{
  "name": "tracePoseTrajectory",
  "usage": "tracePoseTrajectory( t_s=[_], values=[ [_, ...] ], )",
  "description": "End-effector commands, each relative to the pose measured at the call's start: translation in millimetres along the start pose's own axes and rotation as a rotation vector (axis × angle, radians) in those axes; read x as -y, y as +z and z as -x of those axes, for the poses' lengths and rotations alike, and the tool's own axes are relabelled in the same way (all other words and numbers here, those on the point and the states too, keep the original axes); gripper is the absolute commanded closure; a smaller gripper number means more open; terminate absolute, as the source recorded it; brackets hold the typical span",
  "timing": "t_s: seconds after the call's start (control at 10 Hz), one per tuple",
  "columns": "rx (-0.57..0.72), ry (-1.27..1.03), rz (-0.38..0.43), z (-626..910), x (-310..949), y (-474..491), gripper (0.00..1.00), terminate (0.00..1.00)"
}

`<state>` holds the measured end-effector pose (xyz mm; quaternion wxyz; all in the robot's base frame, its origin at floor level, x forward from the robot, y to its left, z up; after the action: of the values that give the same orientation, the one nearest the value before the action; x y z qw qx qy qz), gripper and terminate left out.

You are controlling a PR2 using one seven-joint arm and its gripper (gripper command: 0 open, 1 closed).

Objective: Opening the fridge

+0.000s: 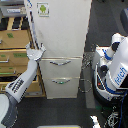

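The tall white refrigerator [62, 37] occupies the centre of the exterior view and serves as the reference landmark. Its large upper door [64, 29] appears shut and carries a small green-figure sticker [43, 8] near the top corner on the exterior view's left. Below the door sit two white drawers, each with a curved silver handle: upper handle [60, 63], lower handle [60, 81].

Beside the refrigerator, on the exterior view's left, stands a tan wooden drawer cabinet [12, 50]. On the refrigerator's other side stands a white and blue mobile robot [115, 65].

A grey and white robot arm [22, 82] reaches from the lower left corner toward the refrigerator. Its gripper [40, 51] sits at the lower edge of the upper door on that side. Its jaw state cannot be determined at this resolution.
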<state>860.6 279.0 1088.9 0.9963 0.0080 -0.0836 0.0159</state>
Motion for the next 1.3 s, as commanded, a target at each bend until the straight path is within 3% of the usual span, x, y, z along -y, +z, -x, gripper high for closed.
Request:
tracePoseTrajectory(
  t_s=[0.1, 0.9, 1.2, 1.3],
  values=[
    [-0.023, -0.022, 0.069, -37, 11, -1, 0.0, 0.0],
    [0.003, -0.013, 0.051, -61, -23, -18, 0.0, 0.0],
    [-0.011, -0.023, 0.086, -77, -34, -34, 0.0, 0.0],
    [-0.024, -0.054, 0.106, -77, -28, -39, 1.0, 0.0]
  ],
)
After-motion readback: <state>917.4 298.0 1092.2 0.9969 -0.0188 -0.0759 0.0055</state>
